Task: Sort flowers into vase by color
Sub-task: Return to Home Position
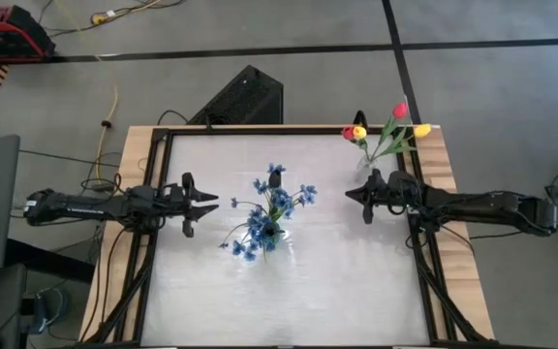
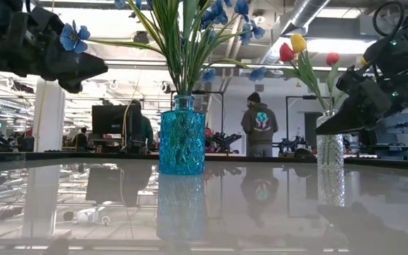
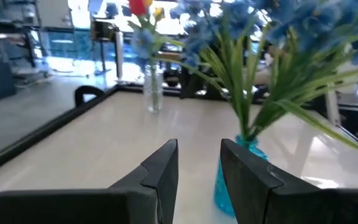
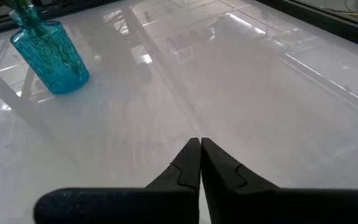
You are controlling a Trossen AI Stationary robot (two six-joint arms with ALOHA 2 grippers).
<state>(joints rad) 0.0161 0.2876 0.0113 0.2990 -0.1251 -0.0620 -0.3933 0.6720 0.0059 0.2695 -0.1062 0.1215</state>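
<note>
Blue flower sprays [image 1: 269, 208] stand with their stems in a teal glass vase [image 2: 182, 142] at the table's middle; the vase also shows in the right wrist view [image 4: 48, 50] and the left wrist view [image 3: 229, 180]. Red and yellow tulips [image 1: 381, 134] stand in a clear glass vase [image 2: 329, 145] at the far right; it also shows in the left wrist view [image 3: 153, 87]. My left gripper [image 1: 213, 202] hovers left of the teal vase, slightly open and empty. My right gripper [image 1: 350, 194] hovers right of it, near the clear vase, shut and empty.
A black frame [image 1: 153, 223] runs along the table's edges. The white table top [image 1: 337, 281] lies bare toward the near side. People [image 2: 259, 124] stand in the room beyond the far edge.
</note>
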